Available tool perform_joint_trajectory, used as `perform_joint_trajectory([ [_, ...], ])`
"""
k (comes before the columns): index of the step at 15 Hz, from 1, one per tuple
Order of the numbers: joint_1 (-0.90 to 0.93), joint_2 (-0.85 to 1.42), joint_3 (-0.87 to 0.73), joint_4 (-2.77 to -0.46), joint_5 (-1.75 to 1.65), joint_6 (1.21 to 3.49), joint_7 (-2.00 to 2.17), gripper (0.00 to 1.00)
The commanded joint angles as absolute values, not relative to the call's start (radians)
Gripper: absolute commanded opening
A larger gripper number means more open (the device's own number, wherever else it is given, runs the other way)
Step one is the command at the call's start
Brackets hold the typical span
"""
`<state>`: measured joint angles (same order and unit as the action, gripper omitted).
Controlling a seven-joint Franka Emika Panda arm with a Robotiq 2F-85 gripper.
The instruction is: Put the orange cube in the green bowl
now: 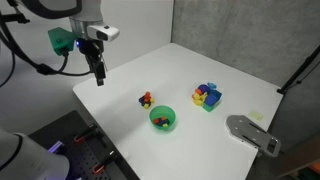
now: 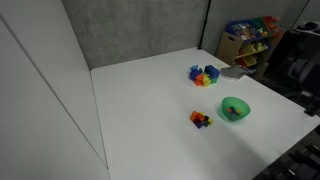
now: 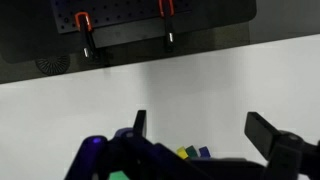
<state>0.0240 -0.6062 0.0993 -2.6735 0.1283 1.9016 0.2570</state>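
One gripper is hovering wide open, holding nothing, over the table corner, well apart from the green bowl.

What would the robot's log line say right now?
gripper: open, empty, away from bowl | bowl: something small inside, unclear | small blocks: beside bowl, not touching
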Motion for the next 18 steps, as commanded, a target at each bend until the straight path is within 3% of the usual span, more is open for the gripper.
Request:
perform_joint_trajectory([
  [1, 0.023, -0.606, 0.1, -2.672, 0.129, 1.9, 0.256, 1.0],
  [6, 0.02, -0.592, 0.12, -2.676, 0.11, 1.949, 0.271, 1.0],
  [18, 0.023, -0.327, 0.132, -2.621, 0.086, 2.34, 0.268, 1.0],
])
